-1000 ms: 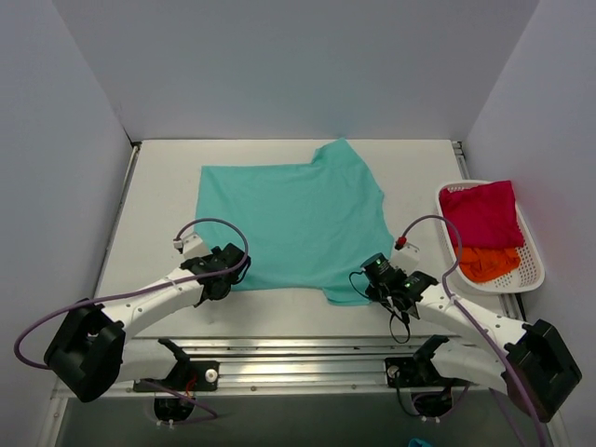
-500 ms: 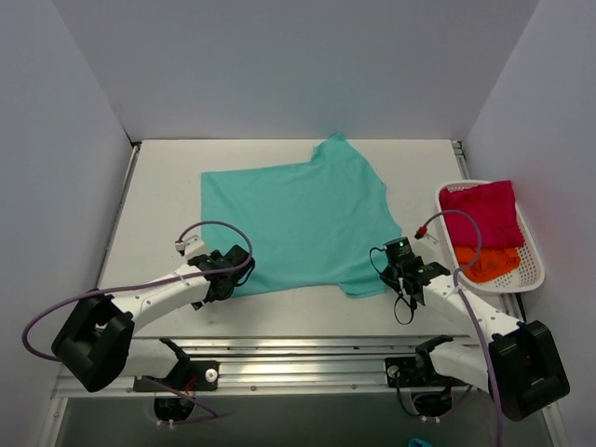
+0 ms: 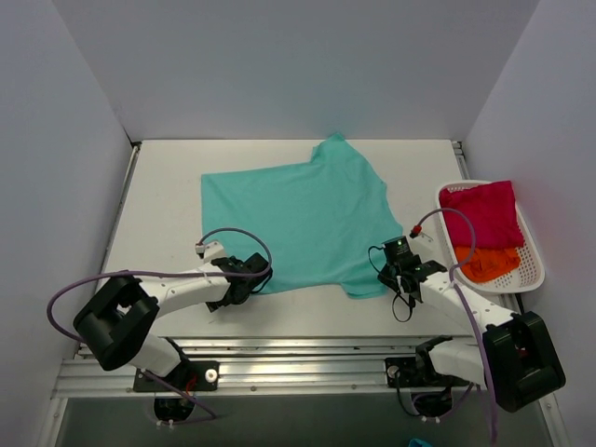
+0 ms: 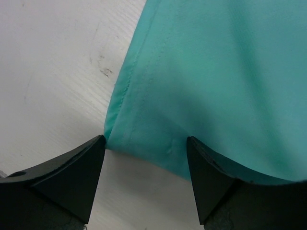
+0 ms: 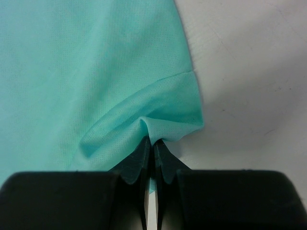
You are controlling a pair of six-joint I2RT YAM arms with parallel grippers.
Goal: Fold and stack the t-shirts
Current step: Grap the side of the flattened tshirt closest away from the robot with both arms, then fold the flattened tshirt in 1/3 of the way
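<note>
Now a sleeve of the teal t-shirt (image 3: 298,219) is pinched in the clenched right gripper (image 5: 152,143); the left gripper (image 4: 145,143), spread astride the corner, is best closed squarely first.

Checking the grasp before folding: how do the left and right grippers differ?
The left gripper is open around a hem corner of the teal t-shirt; the right gripper is shut, pinching a fold. The left sits at the shirt's near-left corner, the right at its near-right. Both work its near edge.
</note>
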